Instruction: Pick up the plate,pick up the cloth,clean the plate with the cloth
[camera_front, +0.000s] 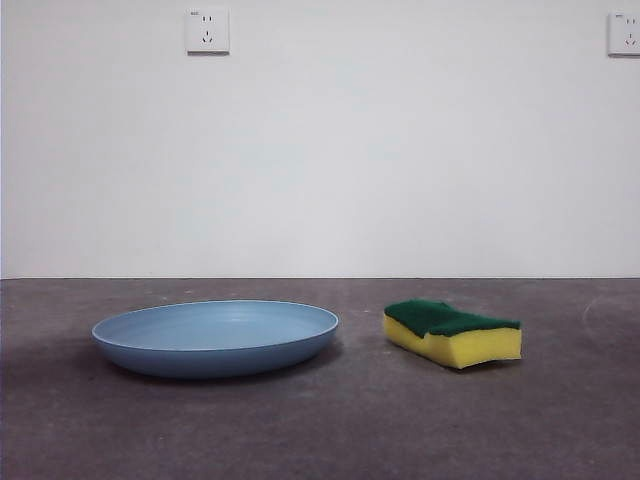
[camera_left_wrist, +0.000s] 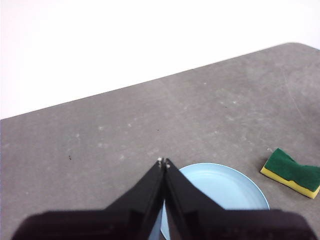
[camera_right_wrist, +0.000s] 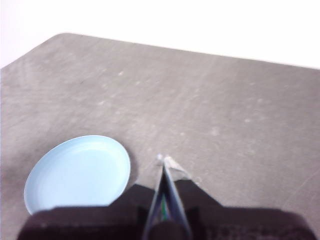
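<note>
The light-blue plate (camera_front: 215, 336) lies flat on the dark grey table, left of centre in the front view. The cloth, a yellow sponge with a green scouring top (camera_front: 453, 333), lies to its right, apart from it. My left gripper (camera_left_wrist: 163, 162) is shut and empty, held high above the table with the plate (camera_left_wrist: 222, 187) and sponge (camera_left_wrist: 293, 172) below and beyond it. My right gripper (camera_right_wrist: 163, 160) is shut and empty, also high, with the plate (camera_right_wrist: 77, 175) off to one side; a sliver of green and yellow shows between its jaws. Neither arm shows in the front view.
The dark grey table (camera_front: 320, 430) runs back to a white wall with two sockets (camera_front: 207, 30). The table's far edge and a rounded corner show in the wrist views (camera_left_wrist: 295, 46).
</note>
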